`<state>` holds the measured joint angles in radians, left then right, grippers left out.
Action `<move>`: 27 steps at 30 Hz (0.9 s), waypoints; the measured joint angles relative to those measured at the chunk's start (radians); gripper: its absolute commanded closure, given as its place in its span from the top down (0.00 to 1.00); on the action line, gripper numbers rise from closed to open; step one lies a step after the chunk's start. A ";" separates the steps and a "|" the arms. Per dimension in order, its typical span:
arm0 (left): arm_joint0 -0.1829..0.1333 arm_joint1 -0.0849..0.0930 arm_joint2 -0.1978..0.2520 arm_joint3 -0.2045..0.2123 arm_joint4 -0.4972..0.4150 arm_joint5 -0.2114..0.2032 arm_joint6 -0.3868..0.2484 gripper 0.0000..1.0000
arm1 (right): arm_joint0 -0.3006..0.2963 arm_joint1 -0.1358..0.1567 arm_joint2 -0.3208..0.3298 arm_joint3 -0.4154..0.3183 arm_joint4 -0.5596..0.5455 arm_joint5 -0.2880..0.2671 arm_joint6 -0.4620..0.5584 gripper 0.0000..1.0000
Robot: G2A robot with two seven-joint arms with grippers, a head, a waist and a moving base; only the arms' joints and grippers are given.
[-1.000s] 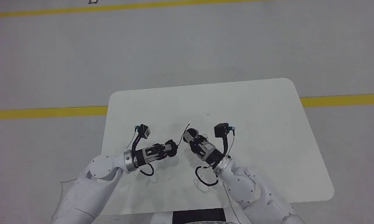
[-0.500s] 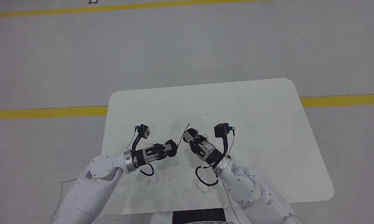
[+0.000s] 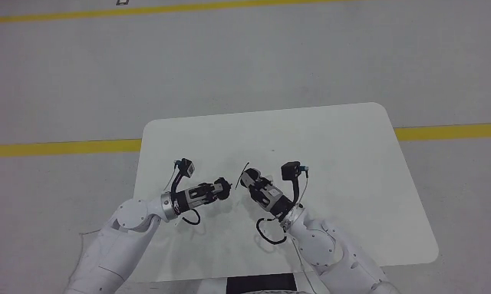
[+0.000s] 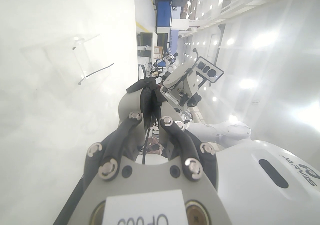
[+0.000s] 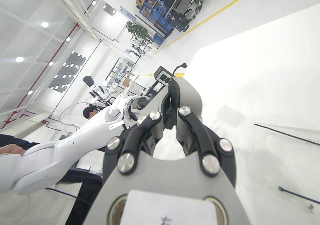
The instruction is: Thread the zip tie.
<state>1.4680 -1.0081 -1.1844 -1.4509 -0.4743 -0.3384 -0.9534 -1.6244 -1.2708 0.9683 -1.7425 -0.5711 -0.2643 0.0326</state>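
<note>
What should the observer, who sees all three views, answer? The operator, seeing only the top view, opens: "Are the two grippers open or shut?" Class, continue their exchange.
Observer: The left gripper is shut, its fingers pressed together.
Operator: Is it holding anything?
Observer: A thin black strand, seemingly the zip tie, runs between those fingers back toward the palm.
Operator: And the right one?
Observer: The right gripper is shut too, ribbed pads meeting; I cannot tell whether anything is between them.
</note>
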 measured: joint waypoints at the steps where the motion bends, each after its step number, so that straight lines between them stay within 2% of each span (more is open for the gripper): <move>1: -0.007 -0.001 0.004 0.005 -0.002 0.000 -0.005 0.00 | 0.000 0.000 0.000 0.000 0.000 0.000 0.000 0.00; 5: -0.030 -0.003 0.020 0.024 -0.002 -0.002 -0.025 0.00 | 0.000 0.000 0.000 0.000 0.000 0.000 0.000 0.00; 16: -0.029 -0.002 0.020 0.024 -0.002 -0.002 -0.025 0.00 | 0.006 -0.001 -0.001 -0.004 -0.026 0.001 -0.022 0.00; 27: -0.029 -0.003 0.020 0.024 -0.002 -0.002 -0.025 0.00 | 0.028 -0.009 -0.034 0.018 -0.095 -0.041 -0.089 0.00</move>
<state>1.4386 -1.0106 -1.1642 -1.4270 -0.4766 -0.3400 -0.9784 -1.5965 -1.2800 0.9347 -1.7247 -0.6663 -0.3051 -0.0562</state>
